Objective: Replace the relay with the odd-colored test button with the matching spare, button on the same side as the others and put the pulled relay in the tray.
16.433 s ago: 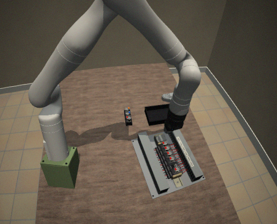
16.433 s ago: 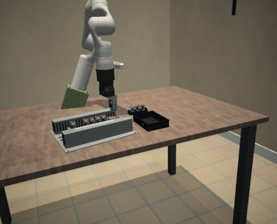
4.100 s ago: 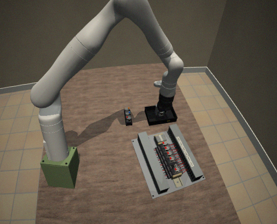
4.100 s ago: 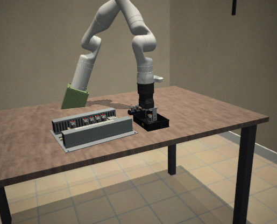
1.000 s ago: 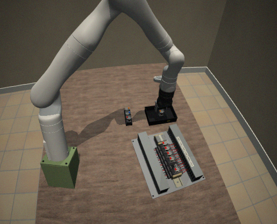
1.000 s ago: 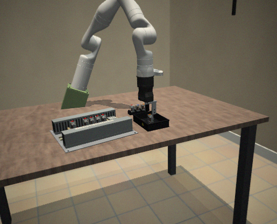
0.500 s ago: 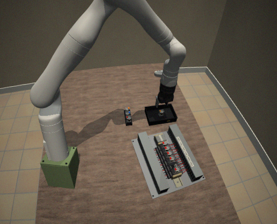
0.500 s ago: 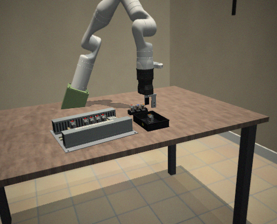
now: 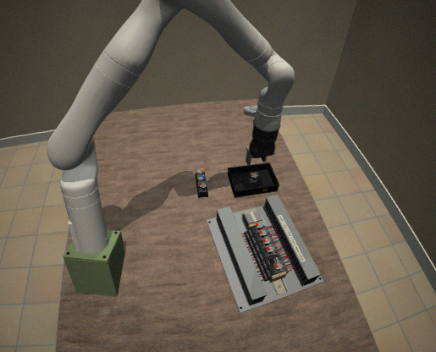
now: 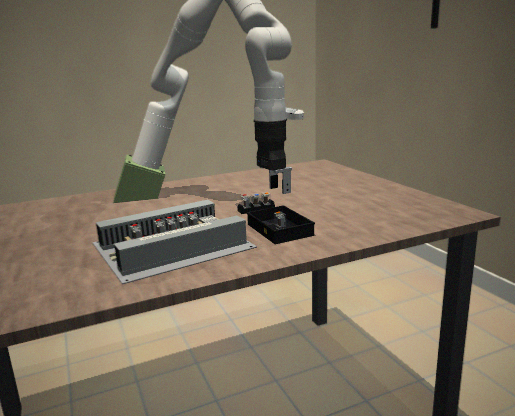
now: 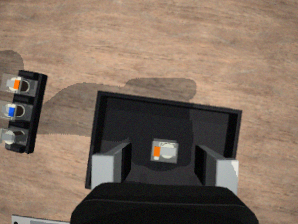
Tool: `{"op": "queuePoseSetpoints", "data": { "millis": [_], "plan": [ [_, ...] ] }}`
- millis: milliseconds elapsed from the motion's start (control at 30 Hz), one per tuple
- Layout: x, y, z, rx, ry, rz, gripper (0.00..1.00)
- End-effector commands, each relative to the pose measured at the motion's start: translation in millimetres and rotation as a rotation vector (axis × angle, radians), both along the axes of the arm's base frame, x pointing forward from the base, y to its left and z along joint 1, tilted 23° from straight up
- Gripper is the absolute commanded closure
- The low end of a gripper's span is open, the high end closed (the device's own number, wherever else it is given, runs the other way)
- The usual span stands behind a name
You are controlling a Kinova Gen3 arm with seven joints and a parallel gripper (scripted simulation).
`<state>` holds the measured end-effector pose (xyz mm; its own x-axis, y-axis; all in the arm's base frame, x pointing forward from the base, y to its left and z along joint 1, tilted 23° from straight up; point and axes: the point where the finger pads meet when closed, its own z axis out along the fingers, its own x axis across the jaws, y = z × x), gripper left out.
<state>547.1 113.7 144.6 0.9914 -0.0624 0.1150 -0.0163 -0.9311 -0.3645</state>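
Now, orange-button relay (image 9: 254,175) (image 10: 279,217) (image 11: 164,151) in tray (image 9: 235,195) (image 10: 307,231) (image 11: 170,99).
Your end effector (image 9: 256,158) (image 10: 280,189) (image 11: 163,158) hovers above, open, holding nothing.

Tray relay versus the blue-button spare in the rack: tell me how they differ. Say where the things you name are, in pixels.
The tray relay (image 9: 254,177) (image 10: 279,219) (image 11: 164,151) has an orange button; the blue-button spare (image 9: 201,178) (image 10: 256,199) (image 11: 14,111) has a blue one. The tray relay lies alone inside the black tray (image 9: 256,194) (image 10: 294,236) (image 11: 170,99), whereas the blue-button spare sits in the rack (image 9: 202,195) (image 10: 249,209) (image 11: 36,115) between two other spares. Both have pale, see-through-looking housings, and neither is held.
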Motion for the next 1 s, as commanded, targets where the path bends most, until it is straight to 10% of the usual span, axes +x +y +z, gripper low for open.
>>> {"op": "queuePoseSetpoints", "data": {
  "millis": [0, 967],
  "plan": [
    [1.7, 0.8, 1.2, 0.003, -0.004, -0.002, 0.00],
    [3.2, 2.6, -3.3, 0.002, -0.006, -0.001, 0.00]
  ]
}}
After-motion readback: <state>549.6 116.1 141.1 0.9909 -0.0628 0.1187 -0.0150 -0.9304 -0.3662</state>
